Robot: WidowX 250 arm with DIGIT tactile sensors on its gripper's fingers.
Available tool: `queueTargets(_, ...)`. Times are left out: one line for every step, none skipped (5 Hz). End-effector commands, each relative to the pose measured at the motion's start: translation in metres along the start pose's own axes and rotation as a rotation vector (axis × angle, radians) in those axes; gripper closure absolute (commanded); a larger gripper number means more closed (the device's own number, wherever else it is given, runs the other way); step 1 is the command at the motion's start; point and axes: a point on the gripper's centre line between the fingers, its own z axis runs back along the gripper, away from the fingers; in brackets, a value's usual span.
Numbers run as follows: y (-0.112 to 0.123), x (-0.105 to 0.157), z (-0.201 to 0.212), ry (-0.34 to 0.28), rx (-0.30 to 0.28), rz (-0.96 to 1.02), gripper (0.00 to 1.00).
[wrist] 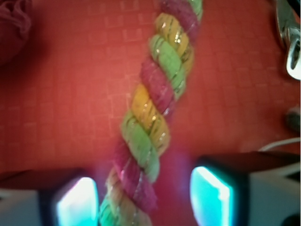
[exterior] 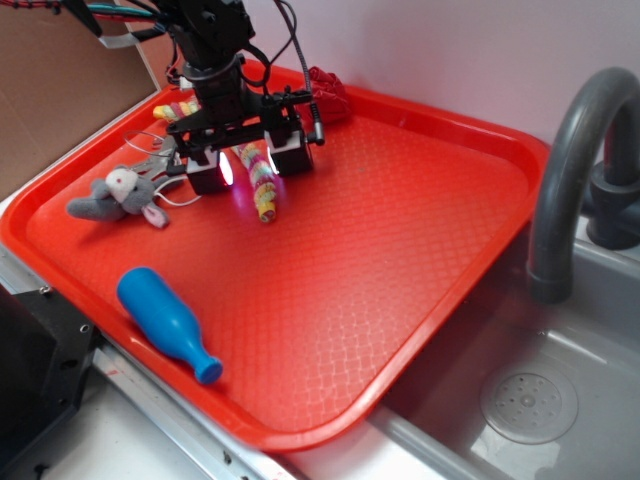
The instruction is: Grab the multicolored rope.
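Your gripper [exterior: 248, 167] stands spread wide, empty, straddling the multicolored rope [wrist: 153, 117]; its long axis runs between the pads [wrist: 209, 197].

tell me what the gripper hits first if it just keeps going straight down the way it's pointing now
Most likely the multicolored rope. The gripper points down at the red tray with its jaws open on either side of the rope, so the rope sits in the gap. The height left above it is hard to judge.

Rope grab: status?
Gripper open, fingers straddling multicolored rope, not closed. Rope flat on red tray. Nothing between the pads. Plush mouse clear.
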Motion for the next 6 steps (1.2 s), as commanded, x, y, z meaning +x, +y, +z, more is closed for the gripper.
queueTargets(0.004, 0.001, 0.000, -0.005, 0.009, 0.029, 1.00)
queueTargets(0.006, 0.000, 0.004, -0.006, 0.009, 0.034, 1.00)
queueTargets(0.011, -0.005, 0.054, -0.073, -0.030, -0.029, 1.00)
queueTargets(0.020, -0.015, 0.104, -0.107, -0.135, -0.226, 1.00)
queueTargets(0.031, -0.020, 0.153, -0.163, -0.159, -0.433, 1.00)
queueTargets(0.036, -0.023, 0.203, -0.152, -0.210, -0.536, 1.00)
